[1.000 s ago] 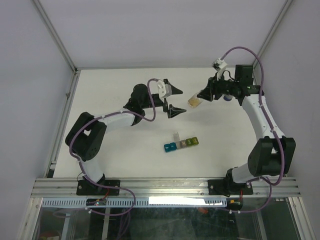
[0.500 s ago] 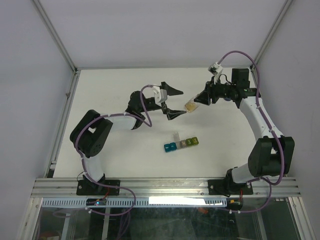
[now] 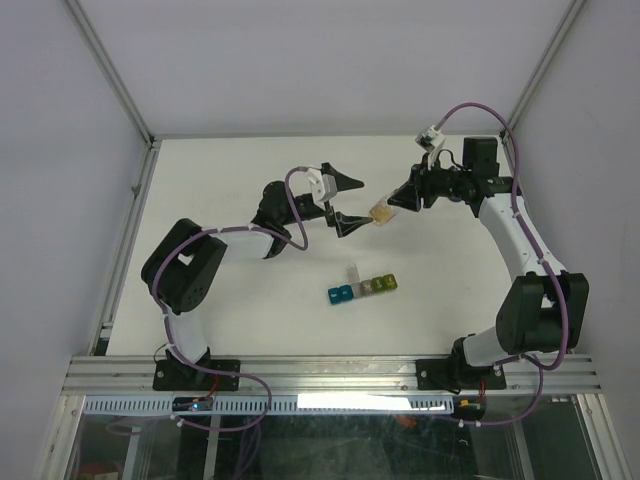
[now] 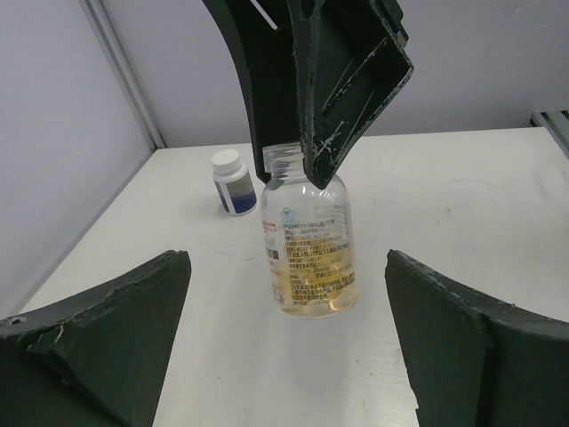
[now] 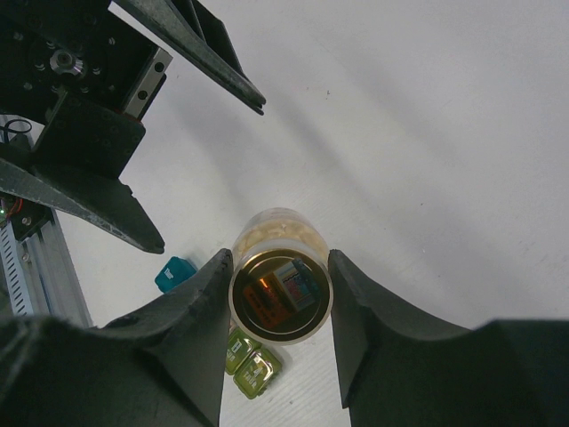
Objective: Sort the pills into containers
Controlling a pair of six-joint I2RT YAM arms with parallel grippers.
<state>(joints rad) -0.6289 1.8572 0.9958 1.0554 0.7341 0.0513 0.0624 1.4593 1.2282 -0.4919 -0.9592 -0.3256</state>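
Clamping a small clear bottle [image 4: 307,240] by its open neck, the right gripper [image 3: 392,205] has both fingers pressed on its sides, 1 at 3 o'clock and 1 at 9 o'clock of the mouth in its own wrist view. The pills [image 4: 311,289] lie as an orange-tan heap in the bottom of that bottle, at the end away from the right jaws. The left gripper [image 3: 361,203] has its jaws wide apart and grips nothing. In the top view it is at 9 o'clock of the bottle, which sits in line with the gap, just ahead of the 2 tips, with no touch visible. The containers [image 3: 362,288], a strip of 5 coloured cells, rest on the table [image 3: 200,180] at 6 o'clock of the bottle, well apart from both grippers, with 1 lid raised. A white-capped bottle [image 4: 235,182] stands at 10 o'clock of the clear one in the left wrist view.
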